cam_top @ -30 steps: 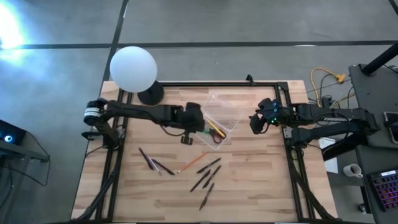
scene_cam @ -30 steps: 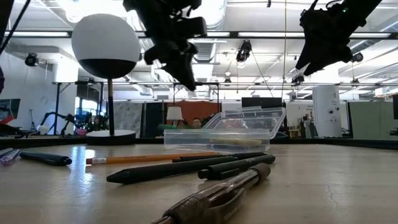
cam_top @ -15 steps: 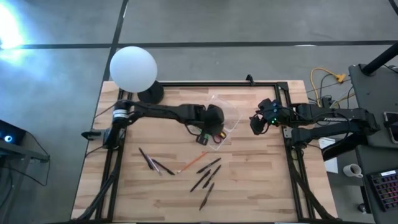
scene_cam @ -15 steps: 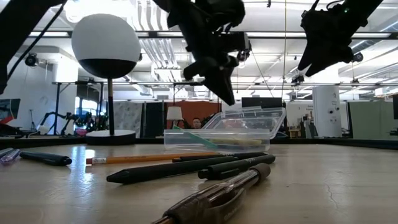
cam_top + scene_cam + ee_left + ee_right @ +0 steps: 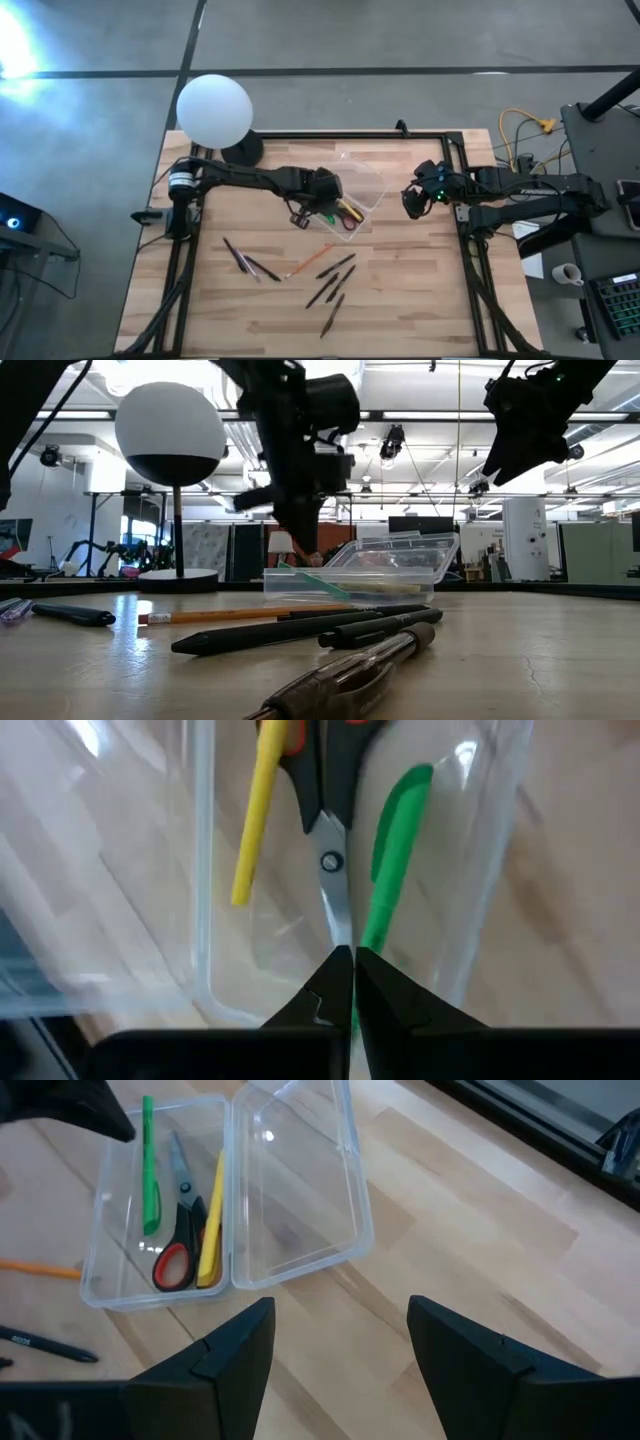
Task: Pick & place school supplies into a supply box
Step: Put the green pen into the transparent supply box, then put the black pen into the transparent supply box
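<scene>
The clear supply box (image 5: 366,186) stands open mid-table, its lid (image 5: 300,1180) folded back. Inside lie a green pen (image 5: 395,850), red-handled scissors (image 5: 178,1210) and a yellow pen (image 5: 258,820). In the low view the green pen (image 5: 320,582) slants, its left end raised near the box's left wall. My left gripper (image 5: 347,955) is shut just above that end. My right gripper (image 5: 335,1340) is open and hovers high near the table's right edge (image 5: 410,198). Several dark pens (image 5: 335,280) and an orange pencil (image 5: 308,262) lie on the wood nearer the front. My left gripper points down over the green pen's raised end (image 5: 365,935), but its own shut fingers cover that spot. I cannot tell whether it touches the pen.
The white lamp globe (image 5: 213,108) stands on its dark base (image 5: 242,152) at the far left corner. More pens (image 5: 245,260) lie left of the front group. A black frame rims the table (image 5: 350,135). Bare wood lies between the box and the right gripper.
My left gripper swung right over the box, then came back toward the box's left end and sank lower. The green pen shows in the box now, as it did a second ago. The right arm kept still.
</scene>
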